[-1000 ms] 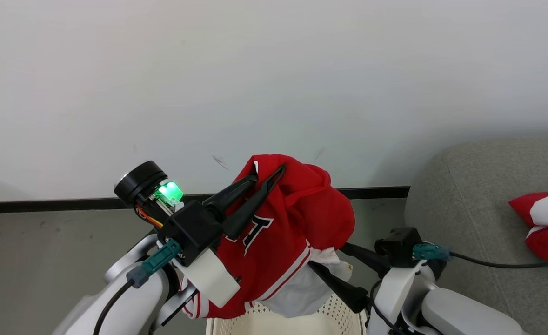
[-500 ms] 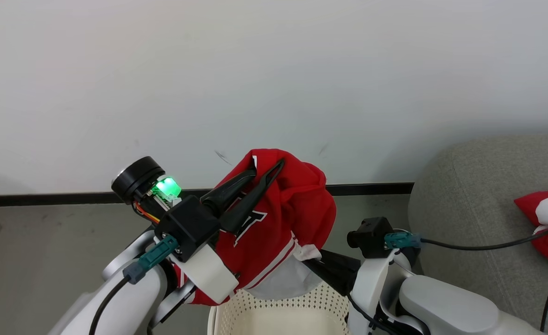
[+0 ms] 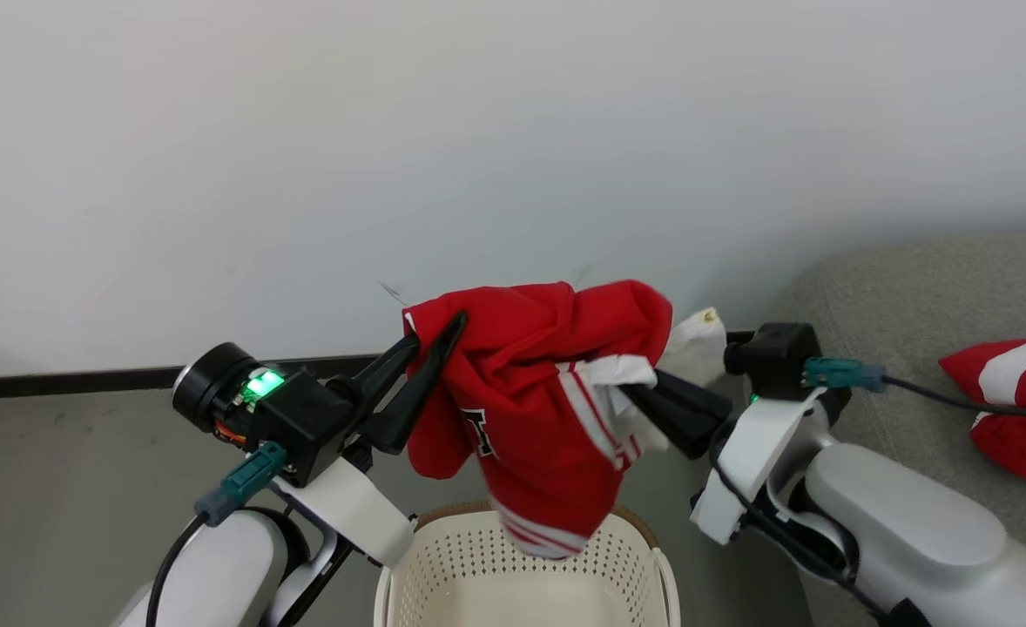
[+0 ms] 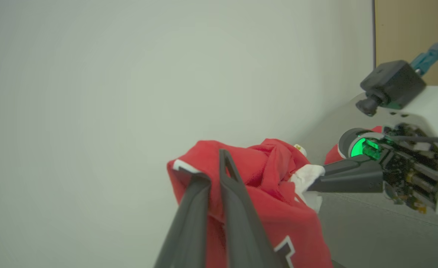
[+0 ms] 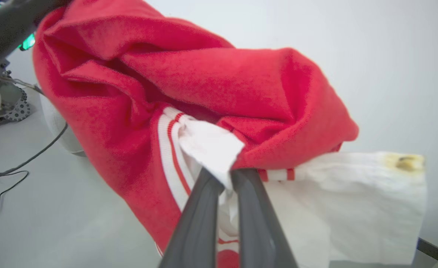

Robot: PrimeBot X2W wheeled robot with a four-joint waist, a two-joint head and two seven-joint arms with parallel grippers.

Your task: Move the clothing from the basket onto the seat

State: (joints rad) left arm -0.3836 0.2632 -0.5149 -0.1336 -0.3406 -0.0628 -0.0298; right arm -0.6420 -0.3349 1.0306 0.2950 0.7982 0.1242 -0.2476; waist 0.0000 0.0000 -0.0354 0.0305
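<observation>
A red piece of clothing (image 3: 530,383) with white stripes and a dark letter hangs stretched between both grippers, above the basket (image 3: 631,527). My left gripper (image 3: 442,329) is shut on its upper left red edge; the left wrist view shows the fingers (image 4: 237,197) pinching the fabric (image 4: 278,216). My right gripper (image 3: 639,396) is shut on the white panel at the garment's right side, its fingers (image 5: 252,208) clamped on bunched white cloth (image 5: 211,145). The garment's lower end dangles just inside the basket rim. The grey seat (image 3: 914,287) lies to the right.
Another red and white garment (image 3: 1014,405) lies on the seat at the right edge. A white wall with a dark baseboard (image 3: 60,381) runs close behind the basket. Grey floor lies to the left. Cables trail from both wrists.
My right gripper has closed on the garment's white part and risen. The garment now spreads sideways between both grippers and hangs higher over the basket. The left arm has dropped slightly.
</observation>
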